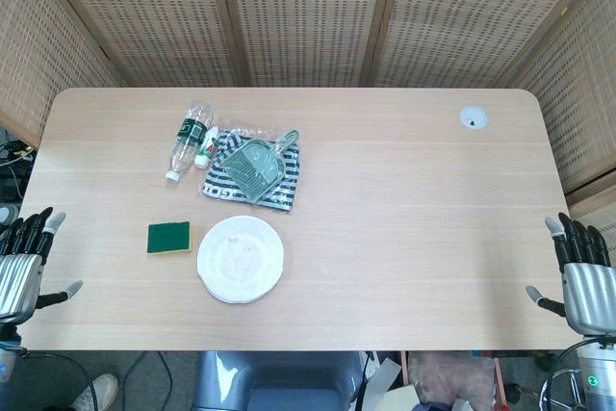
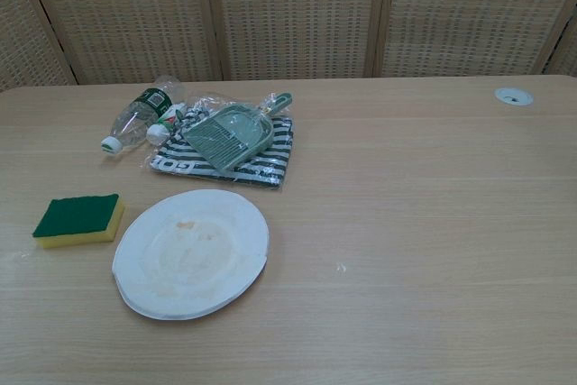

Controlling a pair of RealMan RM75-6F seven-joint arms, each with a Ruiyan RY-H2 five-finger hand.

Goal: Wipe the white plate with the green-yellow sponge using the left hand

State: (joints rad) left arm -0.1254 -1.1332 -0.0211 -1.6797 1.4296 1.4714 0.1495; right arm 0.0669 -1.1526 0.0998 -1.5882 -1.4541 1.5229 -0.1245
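Observation:
The white plate [image 1: 241, 258] [image 2: 192, 252] lies near the table's front edge, left of centre, with faint brownish smears on it. Just to its left lies the green-yellow sponge [image 1: 168, 237] [image 2: 78, 219], green side up, a small gap between them. My left hand [image 1: 23, 265] hovers at the table's left edge, fingers spread, holding nothing, well left of the sponge. My right hand [image 1: 583, 276] hangs at the right edge, fingers spread and empty. Neither hand shows in the chest view.
Behind the plate lie a striped bag [image 1: 255, 175] [image 2: 230, 155] with a green dustpan [image 1: 257, 161] [image 2: 232, 134] on top, a plastic bottle [image 1: 187, 139] [image 2: 140, 115] and a small tube [image 1: 206, 148]. A round cable grommet [image 1: 473, 118] [image 2: 513, 96] sits far right. Woven screens stand behind.

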